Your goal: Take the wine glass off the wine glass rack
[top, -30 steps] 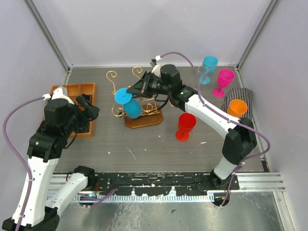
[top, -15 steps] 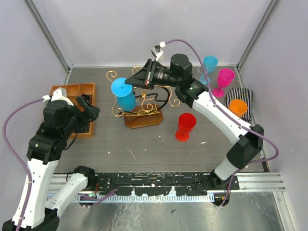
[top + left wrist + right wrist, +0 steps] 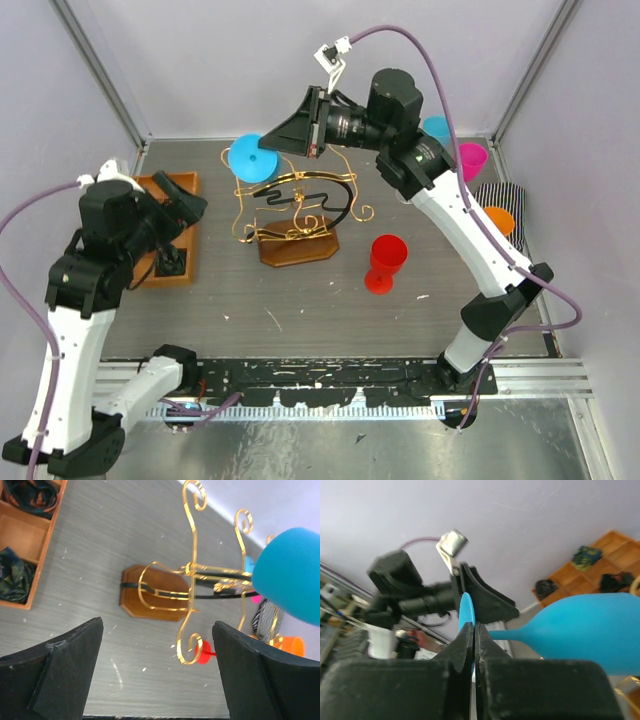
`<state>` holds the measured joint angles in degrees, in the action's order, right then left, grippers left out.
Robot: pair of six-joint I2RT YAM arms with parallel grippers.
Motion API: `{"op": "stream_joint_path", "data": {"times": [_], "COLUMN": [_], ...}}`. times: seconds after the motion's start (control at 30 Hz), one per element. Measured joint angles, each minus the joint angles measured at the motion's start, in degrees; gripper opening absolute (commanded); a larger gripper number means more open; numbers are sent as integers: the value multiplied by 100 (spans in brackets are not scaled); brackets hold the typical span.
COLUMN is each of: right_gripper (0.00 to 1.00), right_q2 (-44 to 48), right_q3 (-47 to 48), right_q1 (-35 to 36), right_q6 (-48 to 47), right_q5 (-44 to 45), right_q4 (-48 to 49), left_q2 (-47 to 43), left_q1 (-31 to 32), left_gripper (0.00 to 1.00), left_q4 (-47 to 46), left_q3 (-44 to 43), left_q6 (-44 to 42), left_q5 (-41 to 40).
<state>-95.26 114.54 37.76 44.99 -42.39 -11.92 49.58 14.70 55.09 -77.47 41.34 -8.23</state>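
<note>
The gold wire wine glass rack [image 3: 296, 205] stands on its brown wooden base [image 3: 298, 247] mid-table; it also shows in the left wrist view [image 3: 192, 577]. My right gripper [image 3: 274, 148] is shut on the flat foot of a blue wine glass [image 3: 252, 158] and holds it raised over the rack's back left. In the right wrist view my right gripper [image 3: 474, 627] pinches the blue foot edge-on, and the bowl [image 3: 590, 630] points away. The bowl [image 3: 295, 575] hangs by the rack's top wires. My left gripper [image 3: 186, 208] is open and empty, left of the rack.
An orange-brown compartment tray [image 3: 178, 186] holding dark items lies at the left. A red glass [image 3: 385, 262] stands right of the rack. Pink [image 3: 466, 160], orange [image 3: 495, 222] and cyan [image 3: 437, 127] glasses and a striped cloth [image 3: 500, 197] sit at the back right.
My right arm has lifted the blue glass up and back, off the rack's front wires. My left arm has risen and drawn back slightly.
</note>
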Motion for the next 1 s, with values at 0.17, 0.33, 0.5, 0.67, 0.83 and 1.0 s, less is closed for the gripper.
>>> {"op": "stream_joint_path", "data": {"times": [0.17,0.33,0.5,0.67,0.83,1.0], "right_gripper": [1,1,1,1,1,1], "right_q2": [4,286,581,802,942,815], "right_q3": [221,-610,-1047,-872,-527,-17], "right_q1": [0,-2,-4,-4,9,94], "right_q6": [-2149,-4304,-5733,-6496,-6754,-6754], "right_q5": [551,966,909,514,-109,-612], "right_q4": [-1093,-1495,-1862,-2159,-2350,-2406], "left_q2": [1047,2511,3388,3589,3606,3683], "left_q1": [-343,-1102,-1196,-1196,-1196,-1156], "left_gripper": [98,100,98,98,98,98], "left_q4": [101,98,-293,-833,-1486,-2085], "left_q3": [-1027,-2175,-2726,-3003,-2962,-2726], "left_q6": [264,590,846,1152,1502,1878], "left_q5": [570,2072,3294,4186,4854,5357]}}
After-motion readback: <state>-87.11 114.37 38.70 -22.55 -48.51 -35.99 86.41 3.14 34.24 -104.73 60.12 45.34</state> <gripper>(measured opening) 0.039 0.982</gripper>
